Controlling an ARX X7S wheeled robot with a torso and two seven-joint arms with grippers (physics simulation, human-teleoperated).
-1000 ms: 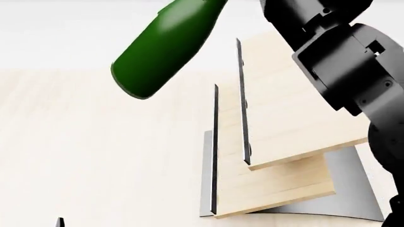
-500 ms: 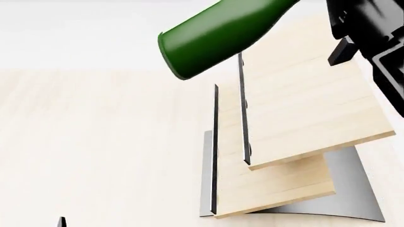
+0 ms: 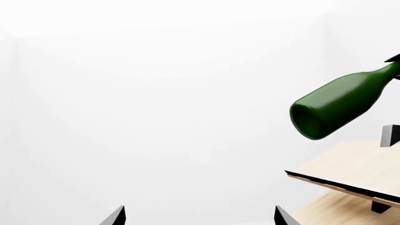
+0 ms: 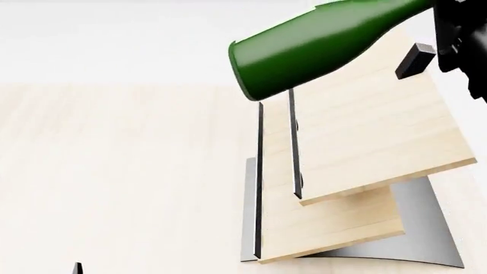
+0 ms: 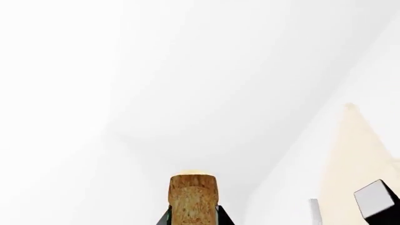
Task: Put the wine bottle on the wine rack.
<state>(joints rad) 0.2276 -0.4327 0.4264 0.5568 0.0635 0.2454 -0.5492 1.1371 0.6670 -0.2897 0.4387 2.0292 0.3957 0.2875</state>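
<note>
Sitting on the pale wooden desk (image 4: 114,182), the wine rack (image 4: 357,142) of two slanted light-wood boards with dark metal edges on a curved grey base holds nothing. The dark green glass wine bottle (image 4: 320,45) hangs in the air above its upper board — tilted, round bottom toward the left, neck toward the right arm (image 4: 464,40). A small black peg (image 4: 413,60) sticks up just below the bottle. The right fingers pinch the neck below the tan cork (image 5: 193,199). The left fingers (image 3: 119,216) are spread — holding nothing.
</note>
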